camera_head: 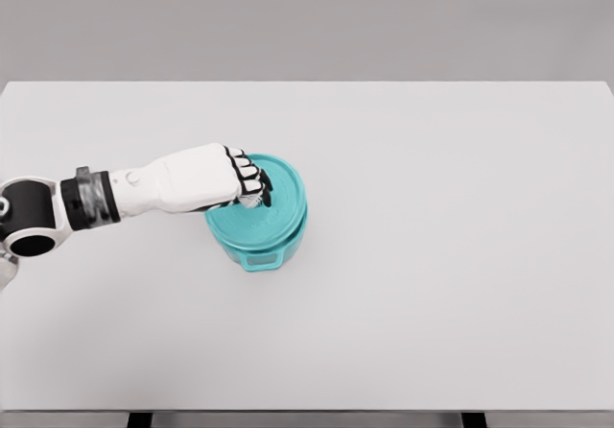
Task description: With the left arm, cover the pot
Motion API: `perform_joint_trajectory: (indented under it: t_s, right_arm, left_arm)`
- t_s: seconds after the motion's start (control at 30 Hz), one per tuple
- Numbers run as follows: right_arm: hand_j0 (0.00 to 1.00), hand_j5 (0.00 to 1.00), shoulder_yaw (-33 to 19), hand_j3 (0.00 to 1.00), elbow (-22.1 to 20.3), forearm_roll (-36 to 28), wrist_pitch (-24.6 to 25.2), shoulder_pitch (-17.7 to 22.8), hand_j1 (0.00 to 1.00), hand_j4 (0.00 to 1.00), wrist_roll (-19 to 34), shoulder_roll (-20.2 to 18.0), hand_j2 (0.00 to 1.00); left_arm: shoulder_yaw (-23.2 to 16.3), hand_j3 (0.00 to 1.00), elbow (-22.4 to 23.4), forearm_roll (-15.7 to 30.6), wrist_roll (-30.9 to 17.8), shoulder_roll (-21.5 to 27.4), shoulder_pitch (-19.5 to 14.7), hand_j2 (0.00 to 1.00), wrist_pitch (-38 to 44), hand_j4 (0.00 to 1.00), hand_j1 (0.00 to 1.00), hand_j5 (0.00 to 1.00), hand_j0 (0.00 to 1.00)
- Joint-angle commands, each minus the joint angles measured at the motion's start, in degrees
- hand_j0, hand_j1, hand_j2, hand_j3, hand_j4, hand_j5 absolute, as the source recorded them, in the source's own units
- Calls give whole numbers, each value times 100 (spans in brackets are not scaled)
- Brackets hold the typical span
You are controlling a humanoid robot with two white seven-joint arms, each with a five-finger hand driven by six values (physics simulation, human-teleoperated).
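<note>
Left hand [206, 180] reaching over teal pot [259, 241], fingers [251, 180] curling tight around knob of lid [278, 198]; lid sitting on pot beneath fingers, on white table [460, 255].

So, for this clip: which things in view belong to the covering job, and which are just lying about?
Belongs to the job:
- teal pot
- teal lid, resting on the pot
- left hand, curled over the lid's knob

Just there:
- white table, which only carries the pot; nothing else lies on it

The right arm is out of view.
</note>
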Motion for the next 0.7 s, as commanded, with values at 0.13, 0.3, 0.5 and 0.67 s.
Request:
perform_joint_trajectory:
  t_s: [0.13,0.3,0.5,0.67]
  right_arm:
    - [100,100,0,100,-2,0,0,0,100,100,1,0,100]
    - [100,100,0,100,-2,0,0,0,100,100,1,0,100]
    - [100,100,0,100,-1,0,0,0,100,100,1,0,100]
    - [100,100,0,100,-2,0,0,0,100,100,1,0,100]
  left_arm:
    - [4,47,157,-23,-3,-111,9,47,6,47,47,47,47]
    - [-40,48,184,-23,-3,-119,9,48,6,48,48,48,48]
    - [-40,50,175,-23,-3,-119,18,50,6,50,50,50,50]
    - [-75,52,184,-31,-3,-119,9,52,6,52,52,52,52]
